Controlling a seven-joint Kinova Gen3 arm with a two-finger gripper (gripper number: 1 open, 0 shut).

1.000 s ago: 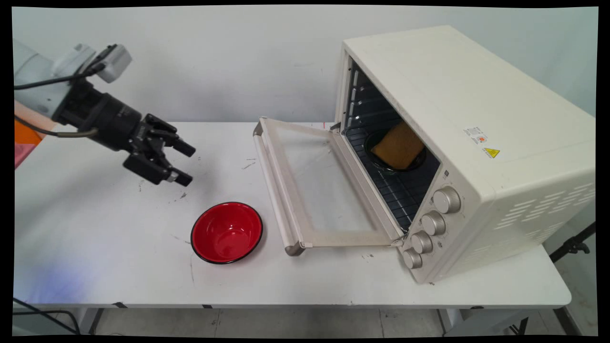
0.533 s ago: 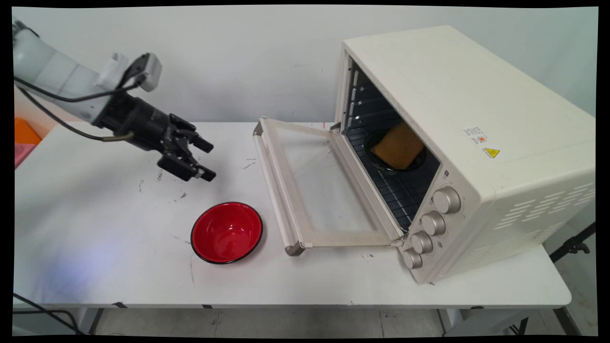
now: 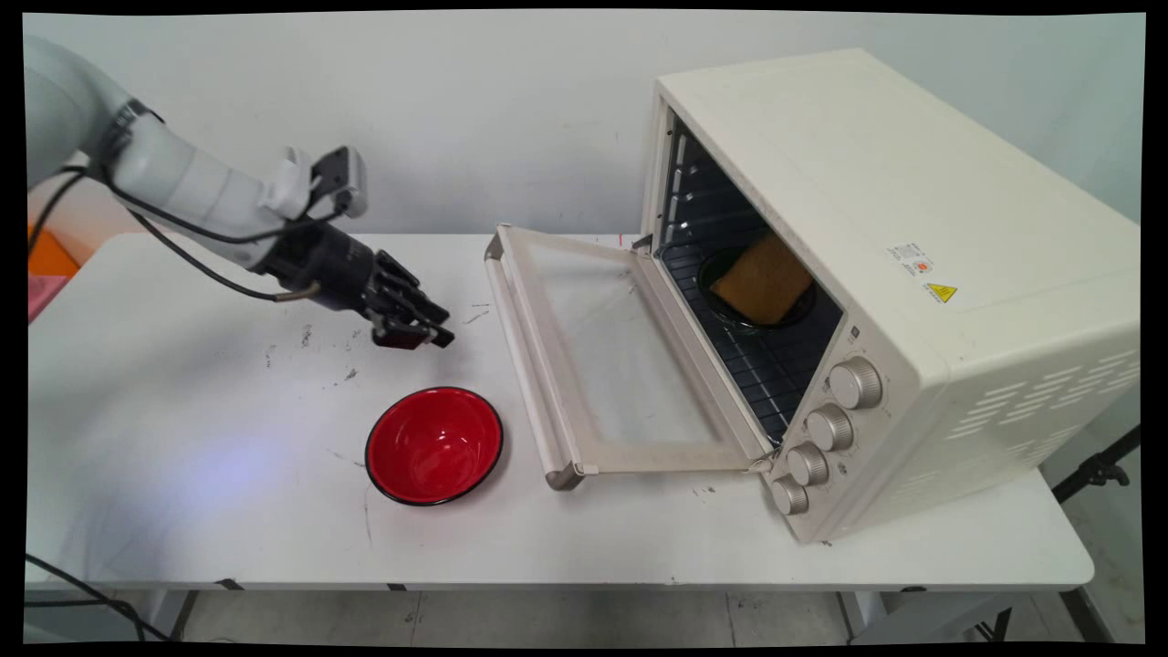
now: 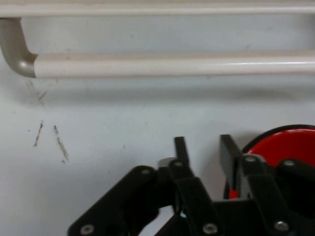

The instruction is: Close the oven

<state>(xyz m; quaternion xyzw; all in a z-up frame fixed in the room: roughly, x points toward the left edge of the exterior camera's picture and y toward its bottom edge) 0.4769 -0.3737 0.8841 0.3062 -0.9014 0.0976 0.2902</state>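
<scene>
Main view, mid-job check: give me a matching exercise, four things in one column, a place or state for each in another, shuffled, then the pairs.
Things:
1. bowl
2. oven door
3. toast
4. gripper

Places or states:
A. inside the oven, on a dark dish
B. folded down, open
C. above the table, left of the door handle
D. empty, on the table

Pairs: 1-D, 2-B, 3-A, 4-C
</scene>
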